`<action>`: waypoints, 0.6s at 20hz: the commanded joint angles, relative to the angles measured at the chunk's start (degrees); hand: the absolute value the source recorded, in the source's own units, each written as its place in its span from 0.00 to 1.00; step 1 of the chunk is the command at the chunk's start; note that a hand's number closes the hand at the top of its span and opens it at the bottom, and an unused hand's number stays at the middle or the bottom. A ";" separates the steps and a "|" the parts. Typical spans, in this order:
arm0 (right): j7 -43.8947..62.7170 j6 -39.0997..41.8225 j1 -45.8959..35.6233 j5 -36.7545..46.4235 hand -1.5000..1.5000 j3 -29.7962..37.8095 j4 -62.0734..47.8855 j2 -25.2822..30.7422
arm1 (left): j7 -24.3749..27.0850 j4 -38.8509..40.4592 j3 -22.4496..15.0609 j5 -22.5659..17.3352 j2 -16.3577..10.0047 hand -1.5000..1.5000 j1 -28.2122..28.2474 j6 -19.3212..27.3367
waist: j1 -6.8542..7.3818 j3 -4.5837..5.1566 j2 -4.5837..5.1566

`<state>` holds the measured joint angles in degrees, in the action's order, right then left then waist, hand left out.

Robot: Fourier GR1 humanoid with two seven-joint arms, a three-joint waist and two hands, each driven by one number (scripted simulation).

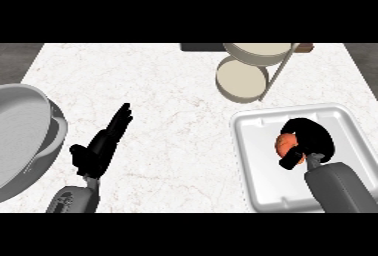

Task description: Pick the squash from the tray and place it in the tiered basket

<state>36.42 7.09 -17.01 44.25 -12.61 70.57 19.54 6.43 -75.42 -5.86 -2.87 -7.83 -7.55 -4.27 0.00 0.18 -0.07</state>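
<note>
An orange squash (284,143) lies in the white tray (255,150) at the right of the counter. My right hand (314,140) is over the tray with its fingers and thumb curled round the squash, hiding most of it. The tiered basket (247,65) stands at the back right, its lower tier (240,80) and upper tier (258,49) both showing pale bowls on a metal frame. My left hand (100,145) is held open above the counter at the left, fingers straight and pointing away.
A large grey pan or bowl (22,135) sits at the counter's left edge, close to my left hand. A dark object (203,47) lies at the back edge beside the basket. White marble counter (170,100) lies between the hands.
</note>
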 commanded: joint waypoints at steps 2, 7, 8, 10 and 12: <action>-6.42 -3.32 -3.03 2.33 1.00 3.06 -5.62 -1.55 | 0.22 0.18 1.64 0.40 0.14 0.50 0.12 -0.67 | 0.21 -0.19 0.10; -2.78 -0.03 0.34 5.11 1.00 3.12 3.46 -2.43 | 1.64 -1.01 2.41 1.19 -0.13 0.50 2.96 -2.33 | 0.02 -0.17 0.02; -6.48 -2.13 0.40 5.66 1.00 4.28 0.58 -1.53 | 0.53 2.47 3.96 0.66 0.16 0.50 -1.56 -2.27 | -0.04 -0.18 0.06; -3.11 -3.04 0.24 7.64 1.00 3.67 3.10 -2.87 | -1.03 -3.59 2.92 0.73 -0.78 0.50 3.10 -2.96 | 0.10 -0.18 0.00; 12.17 -7.44 5.51 10.86 1.00 3.38 7.04 -7.26 | 0.63 -0.92 3.26 0.78 -0.44 0.50 1.97 -1.72 | -1.37 -0.07 -0.43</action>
<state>36.98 3.20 -15.34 51.27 -9.33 73.19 15.91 7.10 -76.36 -3.12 -2.26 -8.22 -5.58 -6.60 -0.31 0.07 -0.19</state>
